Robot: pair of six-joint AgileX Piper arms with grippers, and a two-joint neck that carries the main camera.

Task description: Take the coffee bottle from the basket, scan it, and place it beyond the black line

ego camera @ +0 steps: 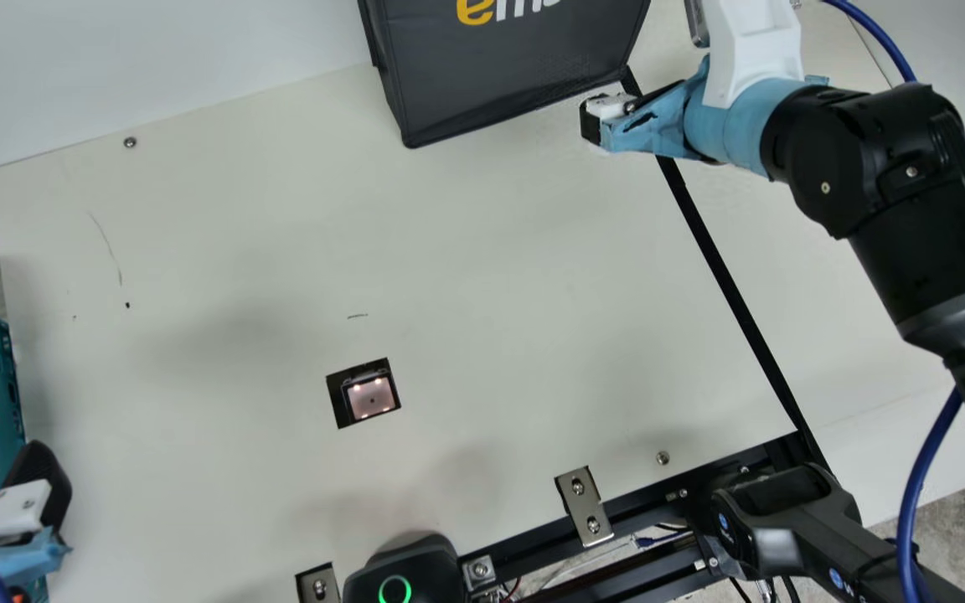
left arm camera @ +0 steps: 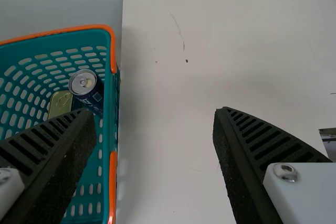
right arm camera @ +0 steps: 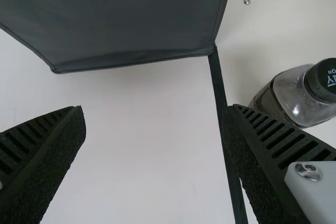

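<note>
Coffee bottle (right arm camera: 291,95): beyond black line (right arm camera: 218,80); scan, placing seem done.
Right tool (right arm camera: 156,109): wide, empty, main view's one o'clock; maybe only retreat remains.
Left tool (left arm camera: 155,110): wide, empty, eight o'clock, near basket (left arm camera: 108,129).

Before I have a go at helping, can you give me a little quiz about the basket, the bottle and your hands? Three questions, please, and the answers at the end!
1. True or false: the bottle is beyond the black line.
2. Pick one. What colour is the rim of the basket?
a) pink
b) orange
c) white
3. Fill in the missing word, "open" or "shut": my left hand is ____.

Key: 1 true; 2 b; 3 open
</note>
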